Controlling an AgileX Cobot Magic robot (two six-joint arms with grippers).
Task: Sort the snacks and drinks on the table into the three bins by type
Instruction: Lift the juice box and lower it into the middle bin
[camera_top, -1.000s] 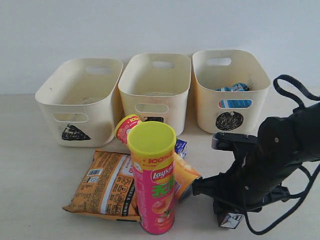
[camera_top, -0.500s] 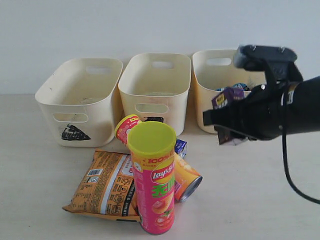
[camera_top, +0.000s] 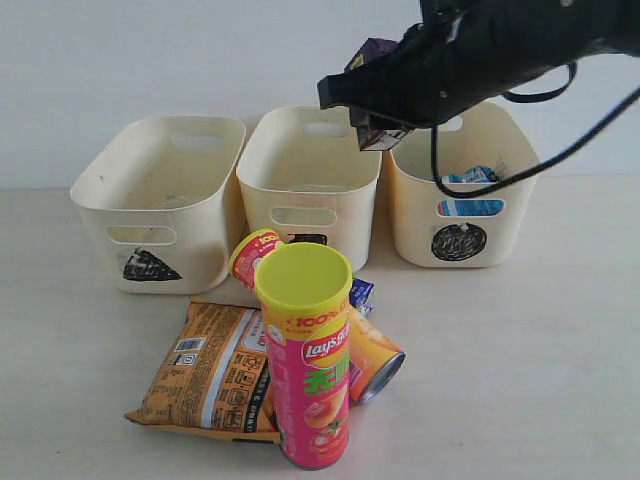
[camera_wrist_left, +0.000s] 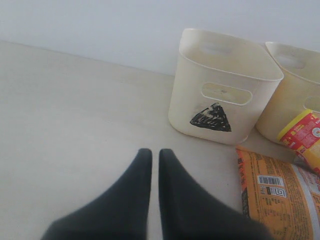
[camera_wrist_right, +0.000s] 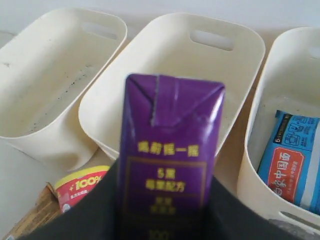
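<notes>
My right gripper (camera_top: 384, 98) is shut on the dark purple juice carton (camera_top: 374, 50), high above the gap between the square-marked bin (camera_top: 335, 215) and the circle-marked bin (camera_top: 415, 220). In the right wrist view the carton (camera_wrist_right: 170, 150) stands between my fingers, over the middle bin (camera_wrist_right: 150, 26). A blue-white packet (camera_top: 470, 176) lies in the circle bin. On the table (camera_top: 520, 360) a pink tube (camera_top: 308, 370) stands upright, with an orange-yellow tube (camera_top: 375, 355) lying behind it, a flat orange packet (camera_top: 210, 370) and a blue-white carton (camera_top: 362, 293). My left gripper (camera_wrist_left: 151, 152) is shut and empty, well above the table.
The triangle-marked bin (camera_top: 110, 215) stands at the left of the row and looks empty; the left wrist view shows it (camera_wrist_left: 225, 100) ahead, with the orange packet (camera_wrist_left: 280, 195) beside it. A pale wall rises behind the bins.
My right arm has risen from the table's front right with the purple carton, swinging up and left to above the bins. The left gripper and the snacks on the table have not moved.
</notes>
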